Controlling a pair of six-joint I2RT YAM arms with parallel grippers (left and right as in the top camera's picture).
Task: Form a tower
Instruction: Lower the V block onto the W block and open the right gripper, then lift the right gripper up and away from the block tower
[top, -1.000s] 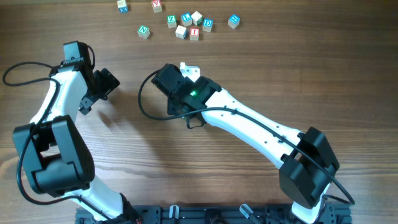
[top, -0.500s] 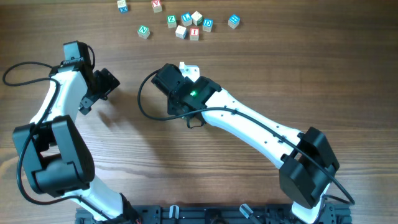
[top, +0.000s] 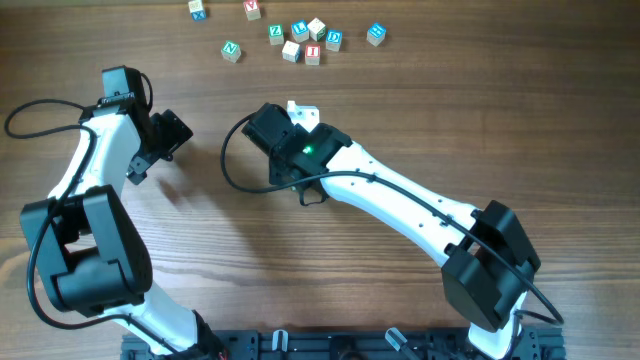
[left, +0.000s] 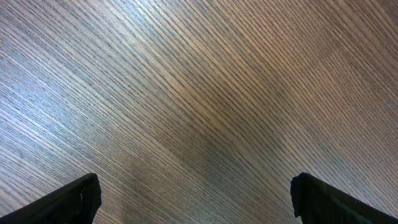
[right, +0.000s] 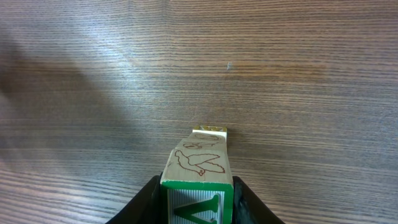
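Pale wood, a green V and a bird outline mark the tower (right: 198, 167), which sits near the middle of the table (top: 470, 110), a little toward its far edge. My right gripper (right: 198, 202) is clamped on it, 1 finger tight against each side of the V cube. A 2nd cube's edge shows just past it. My left gripper (left: 199, 202) hangs spread wide over bare wood toward the left edge. Loose letter cubes (top: 291, 49) lie scattered along the far edge.
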